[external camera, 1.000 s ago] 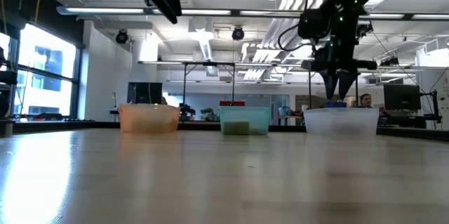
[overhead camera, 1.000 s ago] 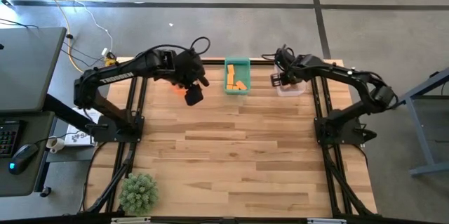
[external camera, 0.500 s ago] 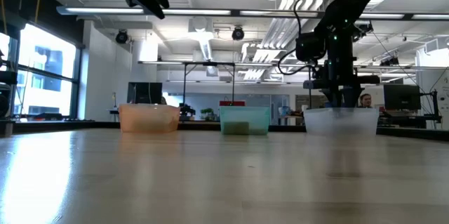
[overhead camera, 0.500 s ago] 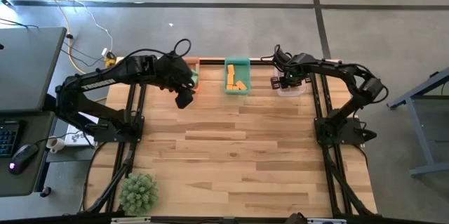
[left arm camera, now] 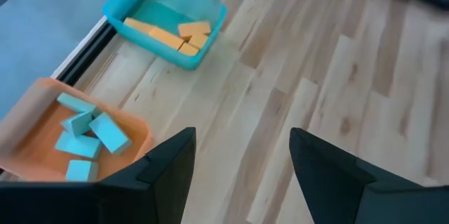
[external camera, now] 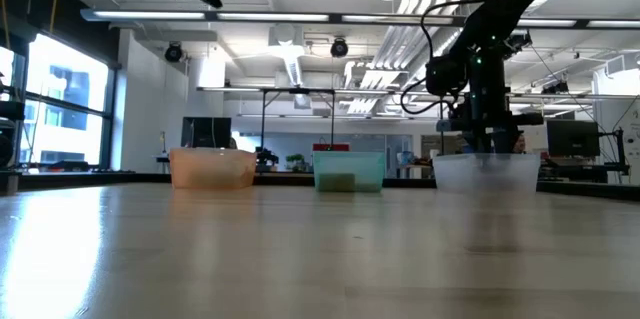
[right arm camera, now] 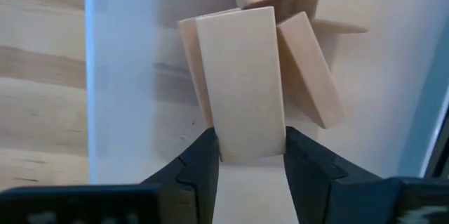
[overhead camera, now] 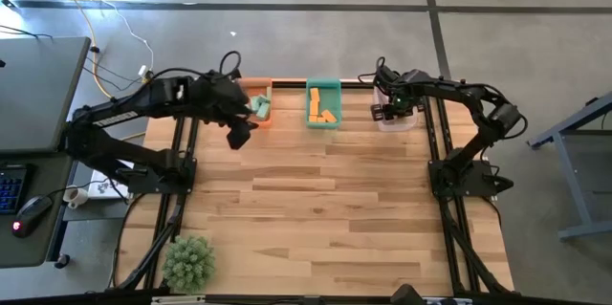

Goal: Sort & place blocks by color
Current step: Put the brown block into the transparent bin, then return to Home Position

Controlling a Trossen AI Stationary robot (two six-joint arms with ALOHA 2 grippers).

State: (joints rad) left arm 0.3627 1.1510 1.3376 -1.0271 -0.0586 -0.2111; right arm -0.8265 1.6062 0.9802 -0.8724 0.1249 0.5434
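Three bins stand along the table's far edge. The orange bin [overhead camera: 260, 106] holds teal blocks [left arm camera: 88, 136], and the teal bin [overhead camera: 322, 104] holds orange blocks [left arm camera: 172, 34]. Plain wood blocks [right arm camera: 309, 69] lie in the clear bin [overhead camera: 397, 116]. My right gripper [overhead camera: 392, 106] reaches down into the clear bin, shut on a plain wood bar [right arm camera: 242, 83]. My left gripper [overhead camera: 239, 133] hangs open and empty, high above the table, near and left of the orange bin. My right gripper has the wood bar's two long sides between its two fingers [right arm camera: 203, 164], at the bar's end [right arm camera: 245, 147]. The fingers come from above, pointing down. The bar lies aslant on other wood blocks inside the clear bin.
A fuzzy green plant [overhead camera: 188, 262] stands at the table's near left corner. The wide middle and near part of the wooden tabletop [overhead camera: 325, 209] is bare. A desk with a keyboard and mouse stands off the table's left side.
My left gripper has drawn away from the orange bin toward the table's left edge, staying open and high. My right gripper has sunk from just above the clear bin down into it.
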